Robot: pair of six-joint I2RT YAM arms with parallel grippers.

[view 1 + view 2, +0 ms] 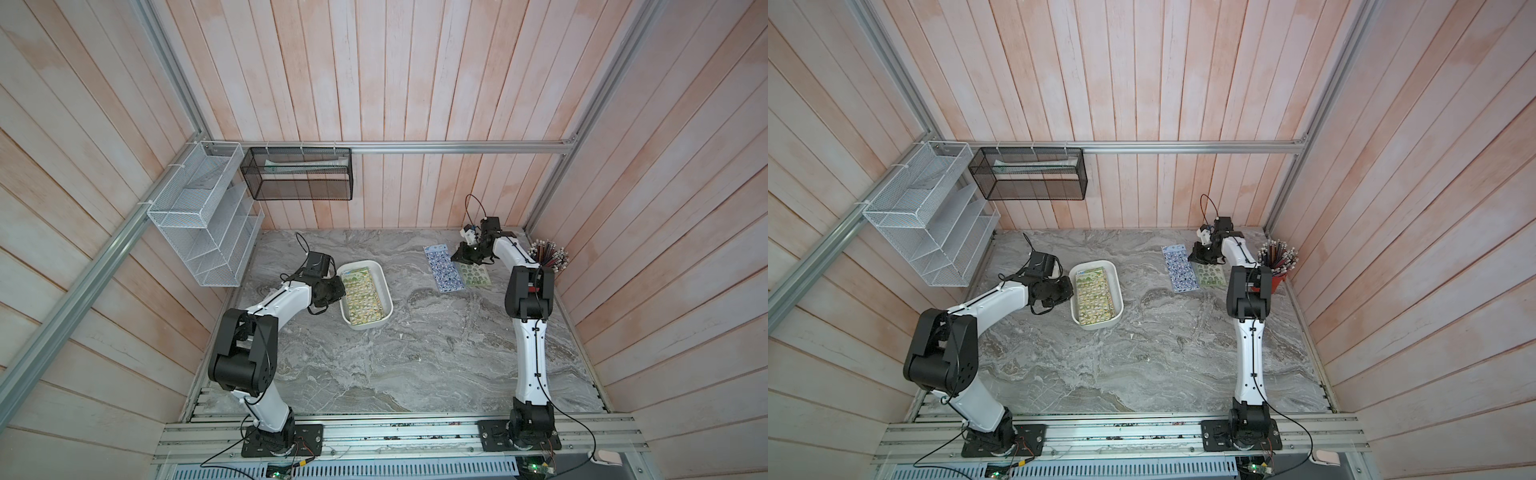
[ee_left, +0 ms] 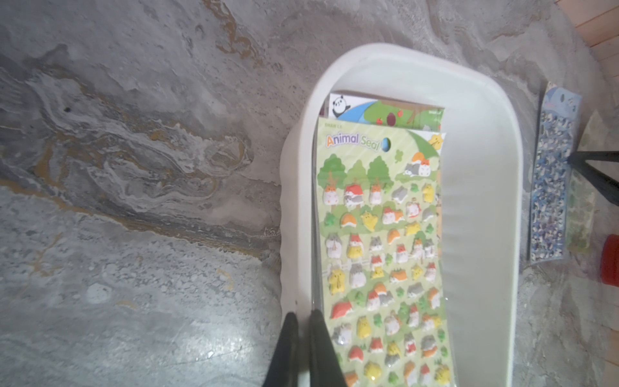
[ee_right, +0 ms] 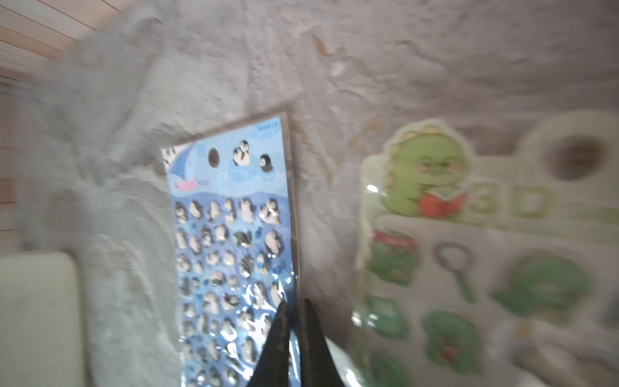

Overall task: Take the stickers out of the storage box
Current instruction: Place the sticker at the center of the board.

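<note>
A blue penguin sheet (image 3: 231,254) lies on the grey tabletop (image 3: 402,67); a blurry green dinosaur sheet (image 3: 469,268) lies beside it; the right gripper (image 3: 294,304) has black jaws nearly together at the blue sheet's edge.

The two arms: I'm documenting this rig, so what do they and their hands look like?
The left arm and the right arm have white link shells, black joints and black bases, with thin black cables tied along them. The left hand and the right hand each end in two slim, tapering black fingers.
</note>
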